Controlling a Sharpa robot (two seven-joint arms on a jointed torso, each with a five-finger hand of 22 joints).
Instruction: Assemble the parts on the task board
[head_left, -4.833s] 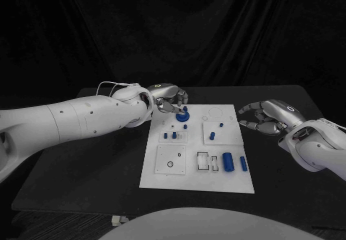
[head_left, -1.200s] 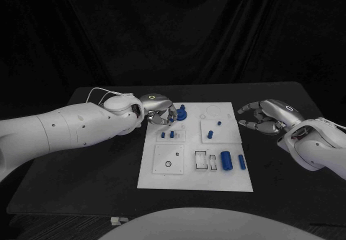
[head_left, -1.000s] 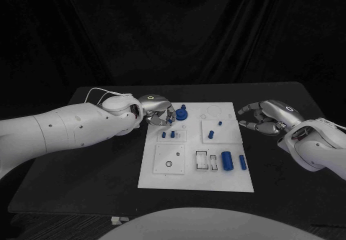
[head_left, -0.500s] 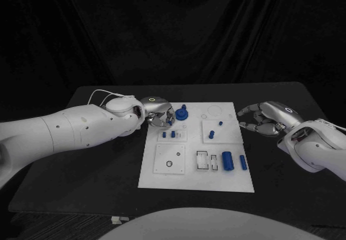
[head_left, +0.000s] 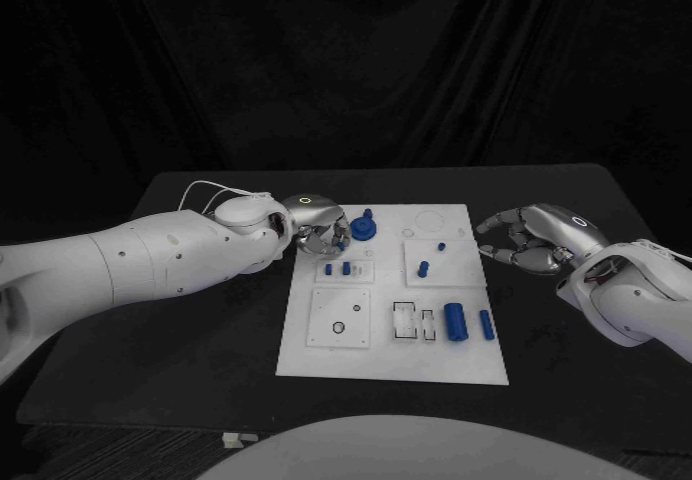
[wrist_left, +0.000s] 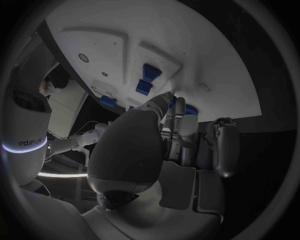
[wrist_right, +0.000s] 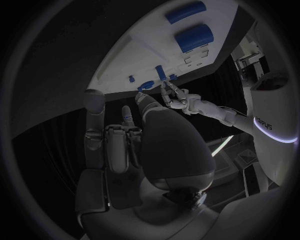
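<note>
A black table before dark drapes carries my white task board. My left hand at its far left corner hides its fingers' grip; I cannot tell. My right hand hangs curled, empty, beside the right edge.

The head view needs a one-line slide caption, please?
Left robot hand at the task board beside a round blue part; right robot hand hovers off its right edge, holding nothing.
</note>
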